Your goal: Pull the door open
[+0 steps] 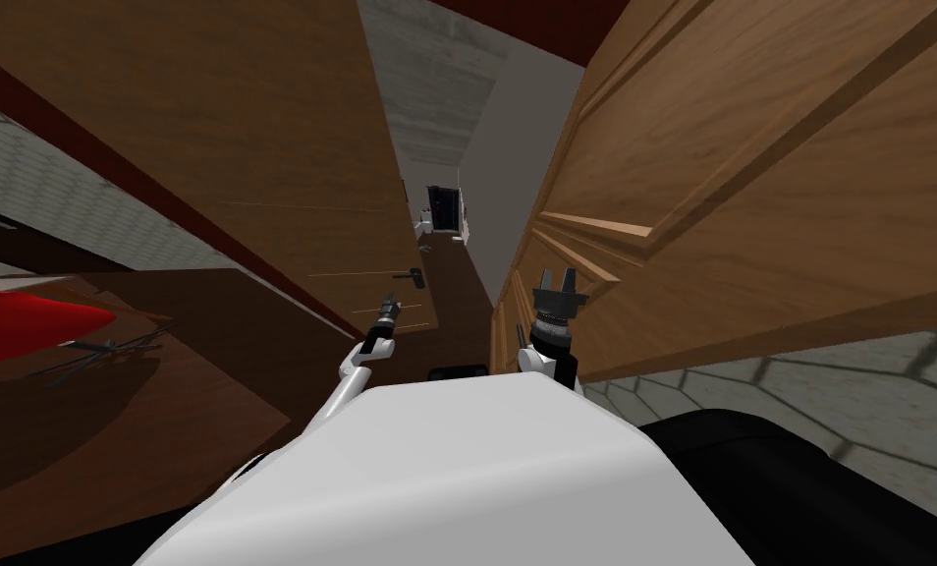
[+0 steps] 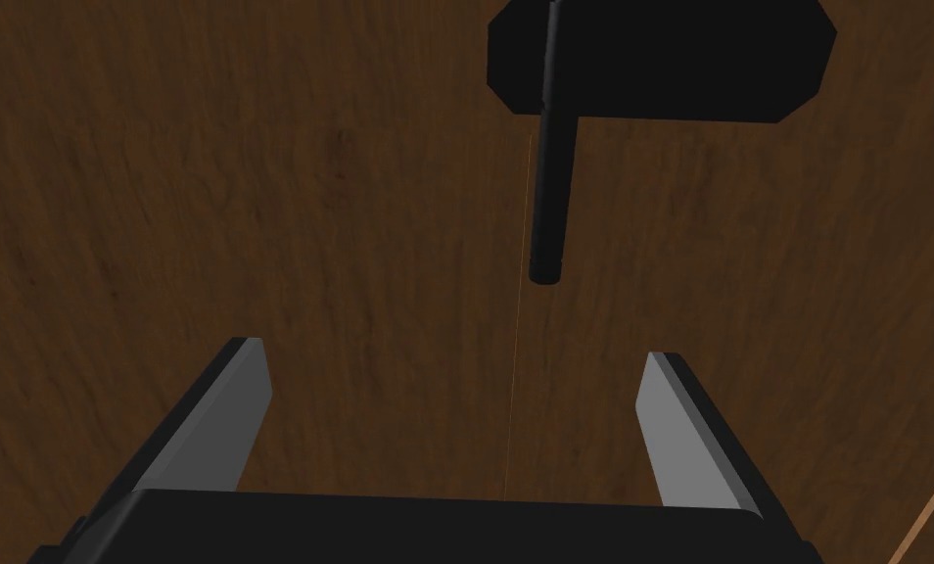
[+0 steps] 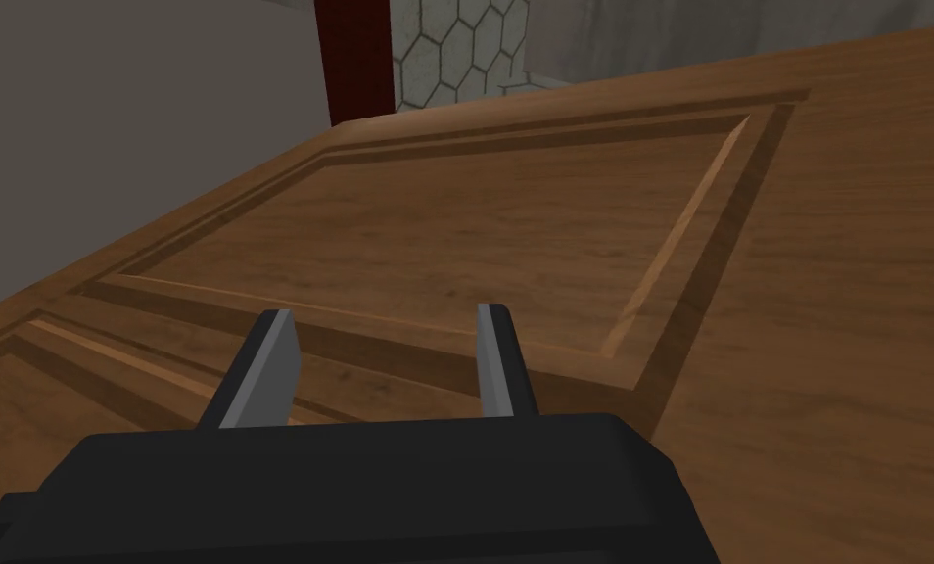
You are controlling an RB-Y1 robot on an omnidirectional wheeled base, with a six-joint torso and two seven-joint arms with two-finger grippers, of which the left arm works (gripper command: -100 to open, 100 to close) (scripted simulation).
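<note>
A dark brown door (image 1: 290,167) stands on my left, with a black lever handle (image 1: 415,278) on it. In the left wrist view the lever (image 2: 550,196) hangs from its black plate (image 2: 661,59) just ahead of my left gripper (image 2: 455,392), which is open with nothing between its fingers and apart from the lever. The left gripper (image 1: 391,305) sits just below the handle in the head view. My right gripper (image 1: 560,280) is raised close to a lighter, panelled wooden door (image 1: 751,177) on my right. Its fingers (image 3: 269,362) stand open and hold nothing.
A narrow gap between the two doors shows a grey wall (image 1: 501,187) and small far-off objects (image 1: 444,211). A red object (image 1: 25,329) lies on a dark brown surface at the left. Hexagon tiles (image 1: 800,383) show at the lower right.
</note>
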